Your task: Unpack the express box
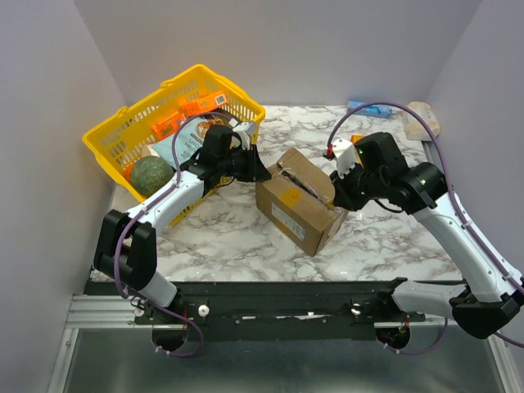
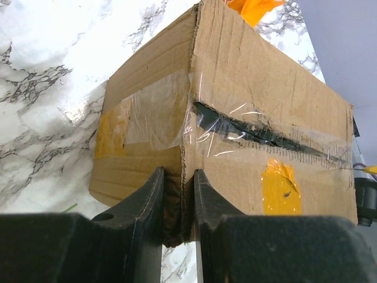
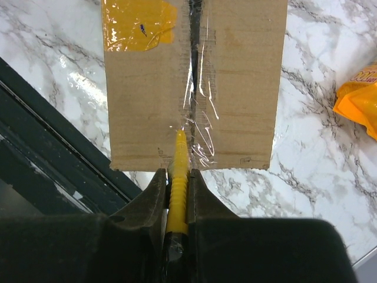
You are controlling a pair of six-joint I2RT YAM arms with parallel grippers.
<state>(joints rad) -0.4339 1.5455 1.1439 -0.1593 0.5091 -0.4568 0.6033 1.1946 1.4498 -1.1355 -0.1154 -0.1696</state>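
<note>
The express box (image 1: 299, 201) is a brown cardboard carton lying mid-table, with a yellow sticker (image 1: 291, 196) on top and a white label (image 1: 288, 219) on its near side. My left gripper (image 1: 258, 168) is shut on the box's top left edge, near the front corner. In the left wrist view the taped top seam (image 2: 253, 130) shows a dark slit. My right gripper (image 1: 337, 195) is at the box's right end, shut on a yellow pointed tool (image 3: 178, 171). The tool's tip touches the clear tape at the end of the seam (image 3: 191, 88).
A yellow plastic basket (image 1: 164, 106) stands at the back left with a green melon (image 1: 151, 174) and packets. An orange packet (image 3: 359, 100) lies on the marble behind the box. A blue item (image 1: 364, 106) and a beige bag (image 1: 422, 119) lie at the back right. A black rail (image 1: 270, 299) lines the front edge.
</note>
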